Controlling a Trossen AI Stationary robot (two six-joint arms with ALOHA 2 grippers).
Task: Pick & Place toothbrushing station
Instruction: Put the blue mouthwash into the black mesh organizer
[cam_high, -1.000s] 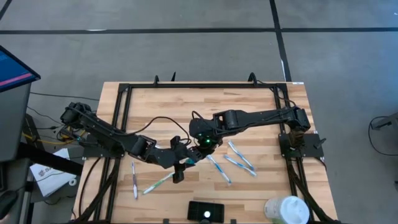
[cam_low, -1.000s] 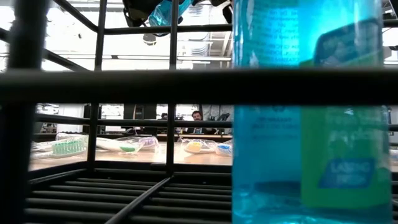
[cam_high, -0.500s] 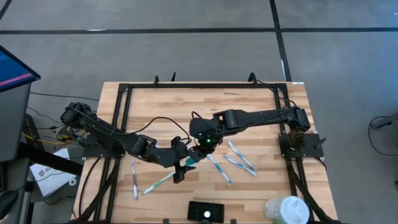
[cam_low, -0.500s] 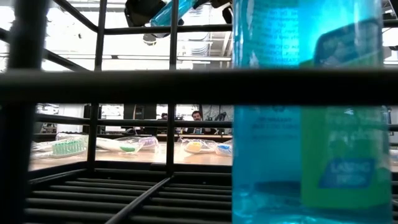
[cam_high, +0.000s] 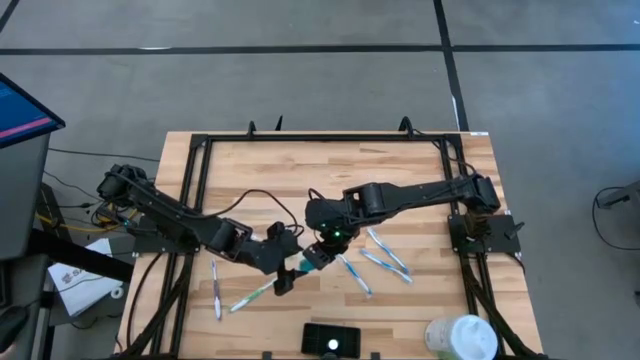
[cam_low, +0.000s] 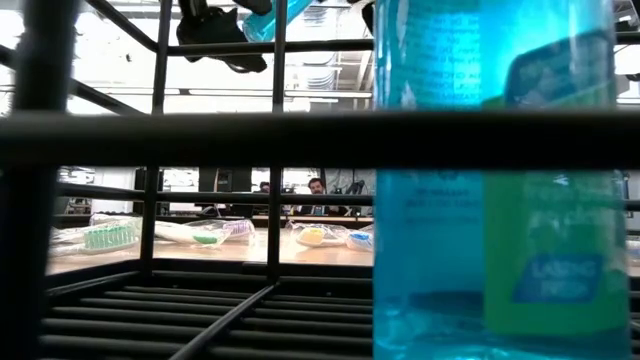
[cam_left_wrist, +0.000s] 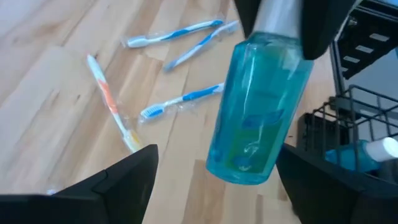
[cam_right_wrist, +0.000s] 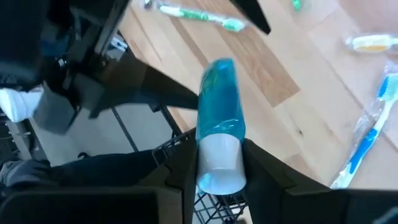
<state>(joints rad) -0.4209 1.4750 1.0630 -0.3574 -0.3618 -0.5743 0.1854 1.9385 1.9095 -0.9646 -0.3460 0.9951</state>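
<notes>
We see our right tool (cam_high: 322, 250) near the middle of the high view, holding a blue bottle (cam_left_wrist: 258, 112) tight by its white cap (cam_right_wrist: 217, 163). Our left tool (cam_high: 290, 268) sits just below and left of it, spread wide with nothing in it. Toothbrushes (cam_high: 378, 252) lie on the worktop (cam_high: 400, 170). The black station (cam_high: 331, 340) sits at the bottom middle edge.
</notes>
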